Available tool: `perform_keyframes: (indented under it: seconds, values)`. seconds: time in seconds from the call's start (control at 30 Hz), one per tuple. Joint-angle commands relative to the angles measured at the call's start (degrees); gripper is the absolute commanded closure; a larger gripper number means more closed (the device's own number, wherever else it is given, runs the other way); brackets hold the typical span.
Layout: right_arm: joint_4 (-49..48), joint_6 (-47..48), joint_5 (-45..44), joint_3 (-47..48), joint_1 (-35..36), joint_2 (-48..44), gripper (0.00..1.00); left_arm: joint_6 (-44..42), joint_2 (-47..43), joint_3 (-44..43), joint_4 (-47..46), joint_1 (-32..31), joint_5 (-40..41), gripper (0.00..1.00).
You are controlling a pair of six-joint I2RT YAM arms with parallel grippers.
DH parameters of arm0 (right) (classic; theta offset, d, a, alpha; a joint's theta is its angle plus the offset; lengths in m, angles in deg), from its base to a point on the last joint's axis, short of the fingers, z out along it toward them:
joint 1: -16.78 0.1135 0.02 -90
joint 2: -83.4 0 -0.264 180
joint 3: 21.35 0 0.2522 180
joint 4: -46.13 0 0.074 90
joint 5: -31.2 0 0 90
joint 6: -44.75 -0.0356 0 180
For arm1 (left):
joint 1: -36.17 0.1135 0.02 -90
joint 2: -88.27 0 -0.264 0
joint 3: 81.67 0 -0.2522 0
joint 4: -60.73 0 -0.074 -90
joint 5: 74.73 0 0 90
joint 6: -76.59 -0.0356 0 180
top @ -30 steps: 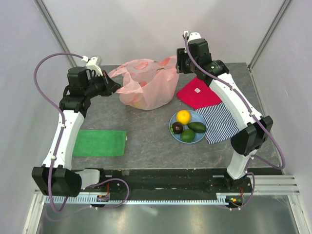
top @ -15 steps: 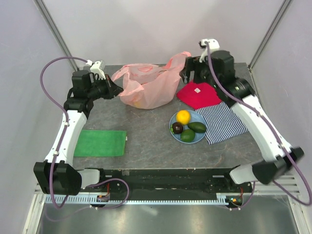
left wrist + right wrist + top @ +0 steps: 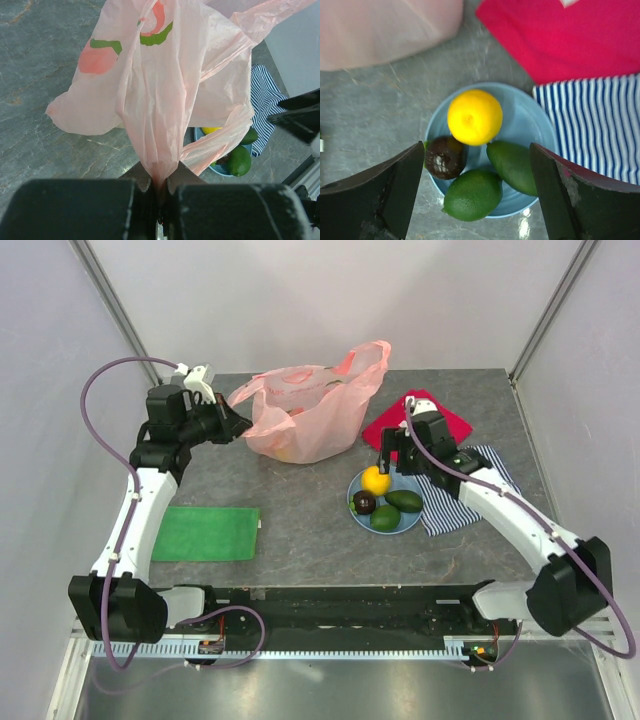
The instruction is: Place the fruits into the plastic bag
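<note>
The right gripper (image 3: 385,454) hangs right above the plate (image 3: 525,120), its fingers (image 3: 385,195) spread wide and holding nothing. Four fruits lie on the plate: the citrus (image 3: 474,117) at its far side, the dark fruit (image 3: 445,157) at its left edge, the lime (image 3: 473,194) at its near edge and the avocado (image 3: 512,166) on its right half, all touching their neighbours. The bag (image 3: 305,420) sits on the table (image 3: 300,510) beyond the plate and to its left, close by but apart from it. The left gripper (image 3: 160,182), further left of the plate, is clenched on a bunched fold of the bag. A striped cloth (image 3: 590,125) lies against the plate's right rim, a red cloth (image 3: 570,40) just beyond the plate, and a green cloth (image 3: 205,533) well to its left.
</note>
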Motion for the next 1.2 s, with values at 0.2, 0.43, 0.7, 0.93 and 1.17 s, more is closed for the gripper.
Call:
perform_keyframes:
  seconds: [0.2, 0.43, 0.7, 0.93, 1.17]
  values:
    - [-8.9, -5.3, 0.9, -3.2, 1.6, 10.2, 0.06, -1.9, -1.7, 0.1, -1.7, 0.3, -0.3, 0.98]
    - [-9.7, -5.3, -3.8, -2.3, 4.2, 16.2, 0.06, -1.4, -1.1, -0.1, -1.6, 0.3, -1.2, 0.98]
    - [-9.2, -5.7, -7.3, -0.9, 4.6, 21.3, 0.12, -1.2, -1.0, -0.1, -1.7, 0.3, -1.3, 0.98]
    - [-9.8, -5.8, -7.6, -0.2, 4.9, 24.1, 0.15, -1.2, -0.9, 0.0, -1.7, 0.3, -1.4, 0.98]
    - [-9.9, -5.4, -8.3, 0.1, 5.1, 25.2, 0.36, -1.2, -0.8, 0.0, -1.7, 0.3, -1.5, 0.98]
